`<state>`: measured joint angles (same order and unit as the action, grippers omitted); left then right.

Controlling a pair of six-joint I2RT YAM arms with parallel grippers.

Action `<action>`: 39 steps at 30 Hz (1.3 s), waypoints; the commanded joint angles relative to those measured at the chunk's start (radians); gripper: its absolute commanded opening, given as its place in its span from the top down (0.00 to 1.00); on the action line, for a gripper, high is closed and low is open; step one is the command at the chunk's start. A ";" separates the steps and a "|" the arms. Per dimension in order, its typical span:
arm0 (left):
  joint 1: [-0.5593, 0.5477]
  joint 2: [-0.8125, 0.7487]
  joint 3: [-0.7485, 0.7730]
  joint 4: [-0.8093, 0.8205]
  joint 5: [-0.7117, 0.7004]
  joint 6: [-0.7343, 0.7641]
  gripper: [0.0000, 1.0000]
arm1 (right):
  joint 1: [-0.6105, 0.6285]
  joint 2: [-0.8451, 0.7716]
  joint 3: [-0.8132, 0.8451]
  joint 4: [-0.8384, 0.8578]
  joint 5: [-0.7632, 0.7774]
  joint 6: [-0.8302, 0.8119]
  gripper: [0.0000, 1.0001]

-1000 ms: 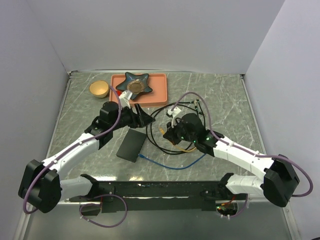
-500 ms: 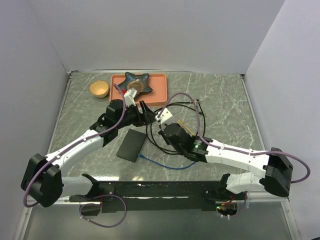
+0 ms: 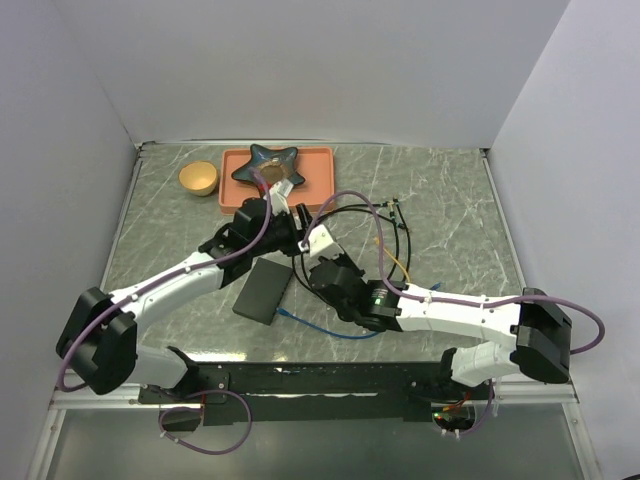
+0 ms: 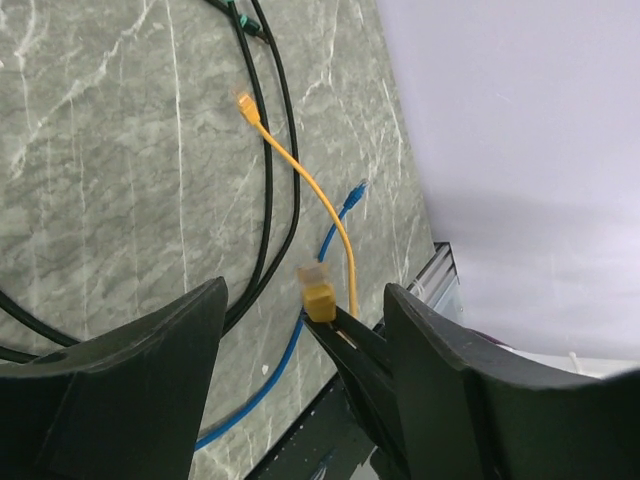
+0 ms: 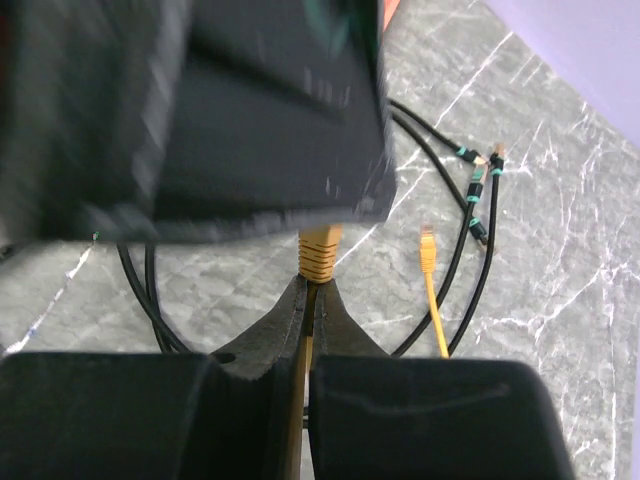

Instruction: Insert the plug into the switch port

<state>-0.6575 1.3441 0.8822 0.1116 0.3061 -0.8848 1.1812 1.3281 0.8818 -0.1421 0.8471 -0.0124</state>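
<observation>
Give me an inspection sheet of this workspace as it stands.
Surface: grey marbled table, flat.
Job's things: black switch lies flat, no gripper on it; yellow plug held off the table, not inserted.
Clutter: orange-pink tray holding a dark star-shaped dish; yellow bowl beside the tray.
Grippers: right gripper shut on the yellow plug; left gripper open, empty, facing that plug.
Cables: yellow cable, blue cable and black cables loose on the table.
Surroundings: plain pale walls on three sides.
</observation>
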 commanded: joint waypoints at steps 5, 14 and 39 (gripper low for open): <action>-0.037 0.043 0.070 0.043 -0.047 -0.014 0.37 | 0.017 0.000 0.074 0.021 0.052 0.006 1.00; -0.047 0.055 0.069 0.056 -0.076 -0.011 0.99 | 0.037 -0.012 0.056 0.047 0.018 0.009 1.00; -0.047 -0.163 -0.061 0.135 -0.182 0.105 0.99 | -0.238 -0.386 -0.124 0.139 -0.652 0.084 0.23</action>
<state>-0.7063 1.2694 0.8494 0.1497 0.1596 -0.8364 1.0523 1.0733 0.8001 -0.0746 0.5114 0.0433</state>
